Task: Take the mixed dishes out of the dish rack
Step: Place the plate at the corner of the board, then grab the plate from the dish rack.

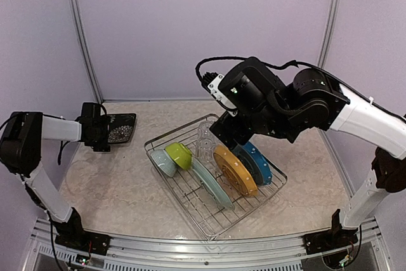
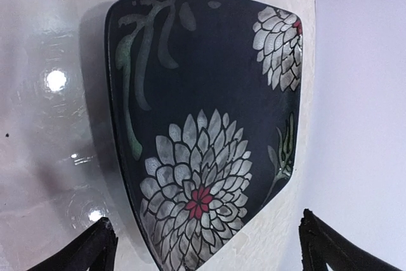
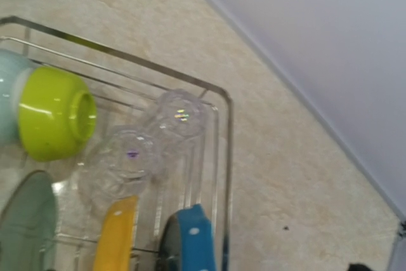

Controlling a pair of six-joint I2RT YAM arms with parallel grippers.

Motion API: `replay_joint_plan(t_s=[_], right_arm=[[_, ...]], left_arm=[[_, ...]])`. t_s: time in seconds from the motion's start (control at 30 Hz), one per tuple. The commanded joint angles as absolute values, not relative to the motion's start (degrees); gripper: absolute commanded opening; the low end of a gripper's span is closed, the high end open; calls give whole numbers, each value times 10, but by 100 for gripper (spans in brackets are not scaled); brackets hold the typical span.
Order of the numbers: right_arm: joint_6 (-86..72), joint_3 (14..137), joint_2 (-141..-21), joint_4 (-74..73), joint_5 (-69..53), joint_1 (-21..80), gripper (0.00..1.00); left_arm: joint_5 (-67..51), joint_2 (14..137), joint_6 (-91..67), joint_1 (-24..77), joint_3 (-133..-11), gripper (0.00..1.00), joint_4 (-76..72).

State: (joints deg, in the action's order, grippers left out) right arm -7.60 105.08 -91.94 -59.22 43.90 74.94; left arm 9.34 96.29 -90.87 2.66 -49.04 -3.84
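Left gripper (image 2: 206,245) stands open over the black square plate (image 2: 209,125); right gripper (image 1: 225,132), also open, risks toppling the two crowded clear glasses (image 3: 127,160).

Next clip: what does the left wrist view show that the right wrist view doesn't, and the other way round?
Left wrist only: most of a black square plate with a silver flower print, lying flat on the table, and the left gripper, its jaws spread wide and not gripping the plate.

Right wrist only: the silver wire dish rack holding a lime bowl, a pale-blue bowl, two clear glasses, plus edges of a pale teal plate, an orange plate and a blue-dotted plate.

Both: the beige stone-look tabletop and a pale wall.
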Motion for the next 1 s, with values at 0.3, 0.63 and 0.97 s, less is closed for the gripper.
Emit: replay_joint_plan(t_s=[0.3, 0.63, 0.97], right_arm=[[-215, 1089, -918, -676, 232, 749, 96], [-287, 1094, -959, -716, 102, 756, 82], [-331, 1114, -1042, -743, 113, 758, 74]], left_arm=[[59, 812, -743, 39, -522, 99, 149], [79, 651, -662, 57, -486, 99, 242], [110, 556, -673, 64, -458, 99, 296]])
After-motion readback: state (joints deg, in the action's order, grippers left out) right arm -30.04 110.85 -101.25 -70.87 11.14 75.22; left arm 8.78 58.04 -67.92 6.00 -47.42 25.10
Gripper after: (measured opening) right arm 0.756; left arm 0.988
